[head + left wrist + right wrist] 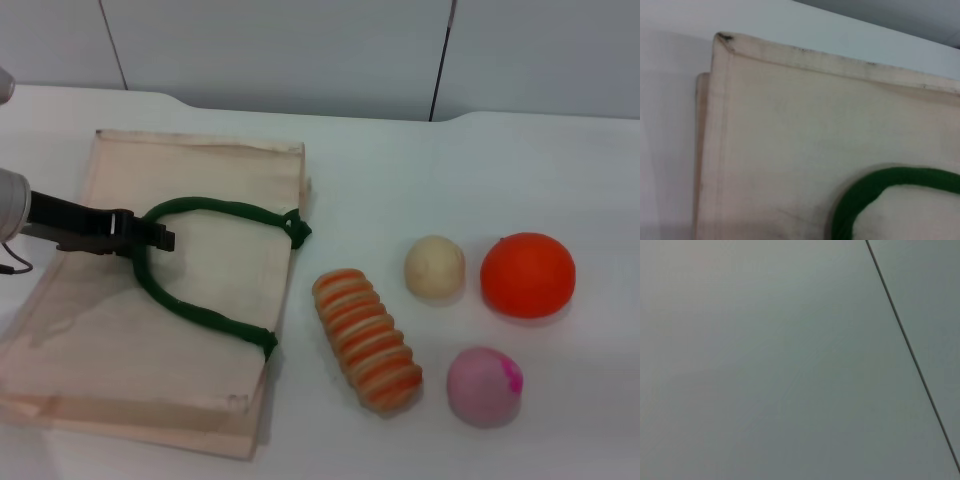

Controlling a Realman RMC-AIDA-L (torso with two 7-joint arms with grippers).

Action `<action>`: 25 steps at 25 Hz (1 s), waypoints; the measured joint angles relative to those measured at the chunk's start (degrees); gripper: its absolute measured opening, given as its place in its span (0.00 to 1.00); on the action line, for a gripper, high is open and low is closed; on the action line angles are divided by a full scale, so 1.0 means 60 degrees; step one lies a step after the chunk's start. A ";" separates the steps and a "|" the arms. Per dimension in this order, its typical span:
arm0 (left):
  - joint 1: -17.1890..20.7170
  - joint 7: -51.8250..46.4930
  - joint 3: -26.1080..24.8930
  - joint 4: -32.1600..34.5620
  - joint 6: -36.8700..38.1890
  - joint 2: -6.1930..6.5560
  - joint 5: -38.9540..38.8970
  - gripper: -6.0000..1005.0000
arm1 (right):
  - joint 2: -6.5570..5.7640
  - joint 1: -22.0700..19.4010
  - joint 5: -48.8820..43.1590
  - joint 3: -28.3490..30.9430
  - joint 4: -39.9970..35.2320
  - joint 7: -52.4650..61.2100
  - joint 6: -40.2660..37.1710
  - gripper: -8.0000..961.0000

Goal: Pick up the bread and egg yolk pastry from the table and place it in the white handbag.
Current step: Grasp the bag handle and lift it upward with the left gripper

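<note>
The white handbag [215, 180] lies flat on the table at the left, its green rope handle [200, 312] looped on top. My left gripper [152, 236] reaches in from the left, low over the bag, its tip at the handle loop. The left wrist view shows the bag's cloth [805, 125] and a piece of the handle [875, 185]. The striped bread [367, 339] lies on the table just right of the bag. The egg yolk pastry [435, 266] sits beyond and right of the bread. My right gripper is out of view.
A bright orange ball [527, 274] sits right of the pastry. A pink ball [484, 385] sits right of the bread's near end. The white table [400, 170] ends at a wall at the back. The right wrist view shows only grey panels.
</note>
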 joint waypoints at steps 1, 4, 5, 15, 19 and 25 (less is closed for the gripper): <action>-0.0007 -0.0014 0.0000 -0.0013 0.0019 0.0005 0.0001 0.69 | 0.0000 0.0000 -0.0002 0.0000 0.0000 0.0007 -0.0007 0.89; -0.0046 -0.0022 0.0000 -0.0115 0.0055 0.0040 0.0008 0.69 | 0.0000 0.0000 -0.0016 0.0000 0.0000 0.0026 -0.0018 0.89; -0.0066 -0.0022 -0.0001 -0.0158 0.0070 0.0051 0.0017 0.69 | 0.0001 0.0000 -0.0020 0.0000 0.0001 0.0028 -0.0023 0.89; -0.0279 -0.0170 0.0170 -0.0584 0.0676 0.0102 0.0370 0.39 | 0.0015 0.0000 -0.0053 0.0000 0.0000 0.0063 -0.0044 0.89; -0.0318 -0.0121 0.0211 -0.0621 0.0896 0.0068 0.0335 0.24 | 0.0015 -0.0001 -0.0060 0.0000 0.0000 0.0071 -0.0046 0.89; -0.0181 0.0581 0.0117 -0.0560 0.0879 0.0021 -0.0811 0.13 | 0.0014 -0.0026 -0.0054 0.0000 0.0043 0.0041 -0.0046 0.89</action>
